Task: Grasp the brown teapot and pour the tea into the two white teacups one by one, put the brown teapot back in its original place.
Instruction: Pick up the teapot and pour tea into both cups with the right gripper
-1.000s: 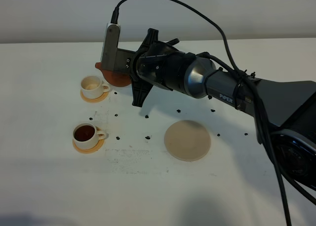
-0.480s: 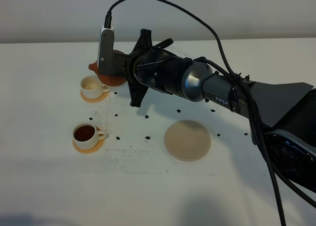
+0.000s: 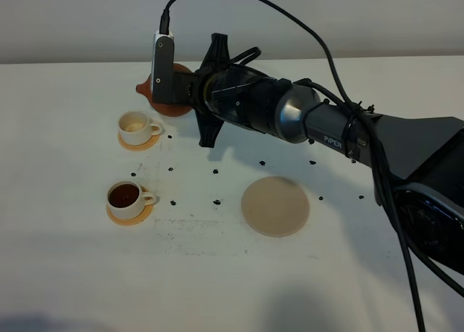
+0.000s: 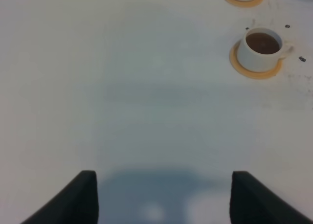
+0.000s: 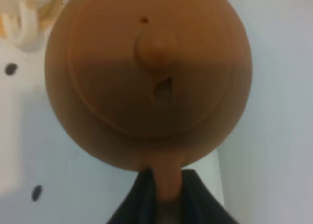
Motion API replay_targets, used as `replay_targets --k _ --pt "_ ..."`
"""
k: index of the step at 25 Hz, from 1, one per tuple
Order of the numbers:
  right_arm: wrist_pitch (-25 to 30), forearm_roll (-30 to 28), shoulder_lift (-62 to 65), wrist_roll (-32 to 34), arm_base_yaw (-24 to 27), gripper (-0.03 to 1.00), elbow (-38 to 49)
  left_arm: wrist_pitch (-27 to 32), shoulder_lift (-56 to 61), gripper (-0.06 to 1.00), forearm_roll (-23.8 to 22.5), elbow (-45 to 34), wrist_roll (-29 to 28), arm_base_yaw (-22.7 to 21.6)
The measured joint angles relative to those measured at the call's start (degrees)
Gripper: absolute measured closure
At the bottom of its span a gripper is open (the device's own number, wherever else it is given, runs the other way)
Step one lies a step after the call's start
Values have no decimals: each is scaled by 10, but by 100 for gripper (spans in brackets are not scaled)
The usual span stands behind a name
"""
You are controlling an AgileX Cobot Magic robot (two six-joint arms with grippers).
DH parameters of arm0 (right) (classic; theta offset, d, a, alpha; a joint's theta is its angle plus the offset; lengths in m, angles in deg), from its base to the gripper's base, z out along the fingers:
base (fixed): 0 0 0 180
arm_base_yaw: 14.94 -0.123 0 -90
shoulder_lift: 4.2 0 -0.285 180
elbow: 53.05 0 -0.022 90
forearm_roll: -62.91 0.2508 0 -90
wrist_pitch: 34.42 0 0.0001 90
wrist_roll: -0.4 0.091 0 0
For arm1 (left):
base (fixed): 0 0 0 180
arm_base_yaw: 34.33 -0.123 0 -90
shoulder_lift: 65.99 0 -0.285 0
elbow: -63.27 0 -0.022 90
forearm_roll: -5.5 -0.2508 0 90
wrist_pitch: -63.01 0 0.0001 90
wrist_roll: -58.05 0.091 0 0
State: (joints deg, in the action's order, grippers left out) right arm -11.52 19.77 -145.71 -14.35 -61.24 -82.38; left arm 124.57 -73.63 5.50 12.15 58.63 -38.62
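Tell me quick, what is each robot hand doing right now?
Left hand: open, holding nothing.
Right hand: shut on the handle of the brown teapot.

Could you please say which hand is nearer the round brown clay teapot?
Right. The right hand holds the round brown clay teapot by its handle; the left hand hovers over the table, apart from it.

Exterior high: set above, angled down at table (image 3: 87,274); whole scene taken in.
Left wrist: aimed down, well off; filled teacup (image 4: 261,47) shared with exterior.
Right wrist: held close on teapot (image 5: 146,72) lid.
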Motion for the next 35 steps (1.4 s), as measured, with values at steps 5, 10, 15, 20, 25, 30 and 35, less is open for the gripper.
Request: replay_targets --k 5,10,15,20,25,30,35 --pt "-4 -4 -11 0 1 87 0 0 0 40 0 0 0 0" --pt "-4 -14 -20 0 1 87 0 0 0 40 0 0 0 0" --pt "-6 -33 -20 0 -2 87 0 0 0 40 0 0 0 0" --pt "-9 -55 -20 0 -7 87 0 0 0 40 0 0 0 0" --pt "-10 -83 -20 0 -13 87 0 0 0 40 0 0 0 0" --pt "-10 -112 -20 0 -13 87 0 0 0 40 0 0 0 0" --pt "-10 -133 -20 0 -13 87 0 0 0 40 0 0 0 0"
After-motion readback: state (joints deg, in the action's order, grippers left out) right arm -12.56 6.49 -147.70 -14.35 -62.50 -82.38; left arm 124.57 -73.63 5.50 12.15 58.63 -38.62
